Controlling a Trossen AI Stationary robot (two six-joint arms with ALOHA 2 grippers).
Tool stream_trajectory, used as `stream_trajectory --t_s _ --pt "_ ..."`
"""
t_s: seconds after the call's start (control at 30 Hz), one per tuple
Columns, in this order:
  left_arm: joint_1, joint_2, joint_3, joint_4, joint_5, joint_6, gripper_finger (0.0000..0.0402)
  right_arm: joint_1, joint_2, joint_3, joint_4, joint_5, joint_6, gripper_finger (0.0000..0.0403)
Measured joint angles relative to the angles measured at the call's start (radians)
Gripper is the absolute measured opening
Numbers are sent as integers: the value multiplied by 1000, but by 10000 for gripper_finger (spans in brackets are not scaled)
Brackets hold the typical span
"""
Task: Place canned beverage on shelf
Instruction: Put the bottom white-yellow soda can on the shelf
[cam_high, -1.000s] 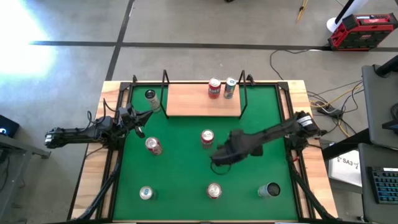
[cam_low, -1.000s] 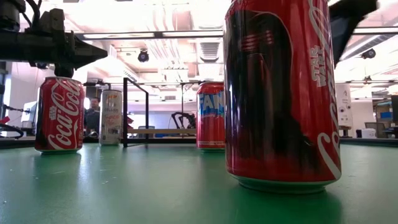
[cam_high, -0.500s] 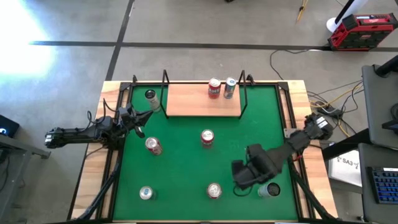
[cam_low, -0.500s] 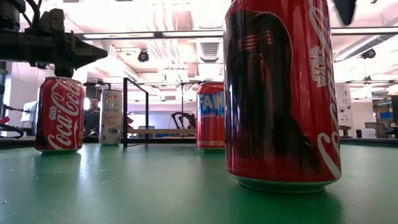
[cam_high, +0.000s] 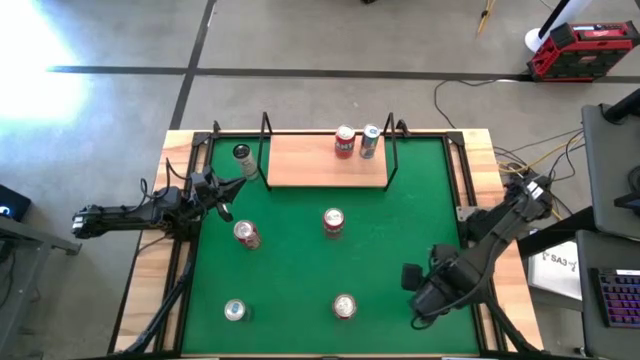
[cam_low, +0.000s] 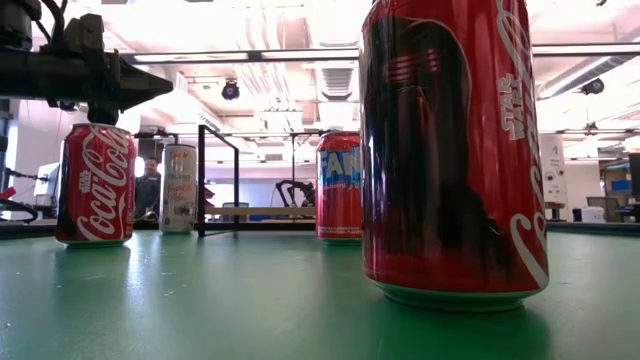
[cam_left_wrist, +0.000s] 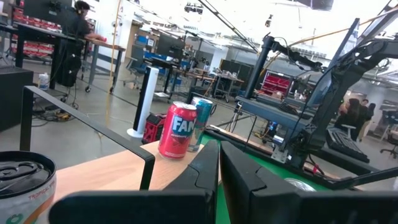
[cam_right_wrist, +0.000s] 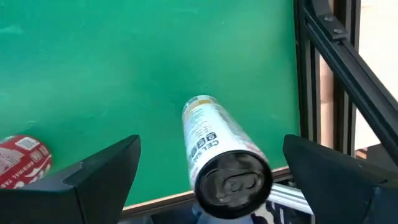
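My right gripper (cam_high: 432, 296) hangs open over the mat's near right corner and points down. Directly below it, between the two fingers (cam_right_wrist: 99, 171) without touching them, a white-and-yellow can (cam_right_wrist: 217, 155) with a dark top stands on its base; the high view hides this can under the gripper. The light wooden shelf (cam_high: 300, 165) at the far edge carries a red can (cam_high: 345, 143) and a teal can (cam_high: 369, 140). My left gripper (cam_high: 228, 192) rests shut at the table's left, level with the shelf's left end.
Other cans stand on the green mat (cam_high: 400, 210): a red-and-white one (cam_high: 246, 233), one at the middle (cam_high: 333, 221), two near the front edge (cam_high: 234, 311) (cam_high: 344, 306), and a dark-topped one (cam_high: 242, 153) left of the shelf. Black frame rails (cam_right_wrist: 323, 56) run along the right edge.
My right gripper has swung from the middle of the mat toward the near right corner, rising a little and rolling at the wrist, and now stands over the can there. It stayed open. It has left the low view.
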Motion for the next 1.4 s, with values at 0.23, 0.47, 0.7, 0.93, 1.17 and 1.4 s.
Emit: stream_trajectory --t_s 0.23,0.47,0.7,0.93,1.17,1.4 --pt "0 0 0 0 0 0 0 82 21 -50 4 0 35 386" --pt "0 0 0 0 0 0 0 152 43 -52 12 3 70 386" --pt "0 0 0 0 0 0 0 179 56 -56 30 93 87 386" --pt "0 0 0 0 0 0 0 178 73 -56 62 139 14 386" --pt "0 0 0 0 0 0 0 186 100 -57 107 135 -41 386" --pt "0 0 0 0 0 0 0 220 114 -57 142 98 -48 386"
